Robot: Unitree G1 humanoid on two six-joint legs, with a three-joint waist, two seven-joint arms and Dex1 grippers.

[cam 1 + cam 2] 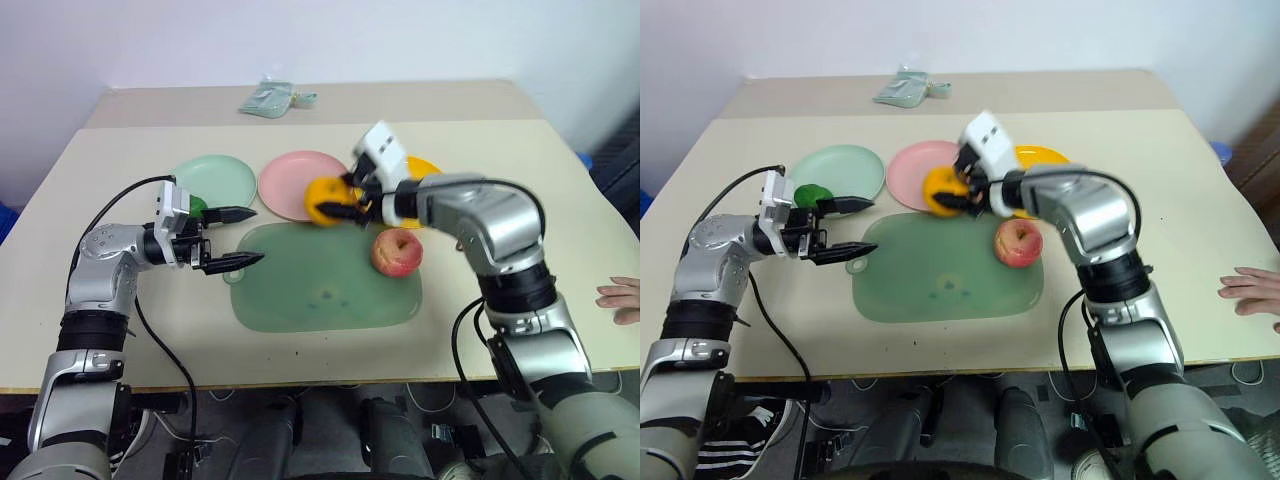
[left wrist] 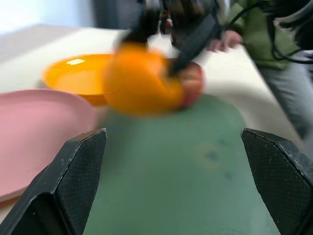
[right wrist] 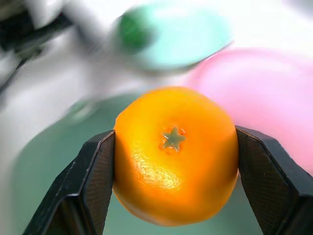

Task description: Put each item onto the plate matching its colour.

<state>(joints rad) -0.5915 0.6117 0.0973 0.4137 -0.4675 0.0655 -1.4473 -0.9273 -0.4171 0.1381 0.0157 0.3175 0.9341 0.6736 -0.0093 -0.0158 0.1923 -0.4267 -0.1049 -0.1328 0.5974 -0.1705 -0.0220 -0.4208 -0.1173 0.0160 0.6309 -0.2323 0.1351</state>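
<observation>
- While the right gripper [image 3: 173,147] clamps the orange [image 3: 175,154] above the green mat [image 1: 320,290], the yellow plate [image 1: 425,168] waits just beyond.
- Left gripper [image 1: 232,238] gapes empty beside the mat.
- Green fruit [image 1: 811,195] sits on the mint plate [image 1: 845,165]; apple [image 1: 397,251] remains on the mat, pink plate [image 1: 295,180] bare.

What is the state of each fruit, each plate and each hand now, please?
orange: gripped by the right hand, lifted.
apple: resting on the green mat.
green fruit: on the mint plate.
pink plate: empty.
yellow plate: empty.
left hand: open, empty.
</observation>
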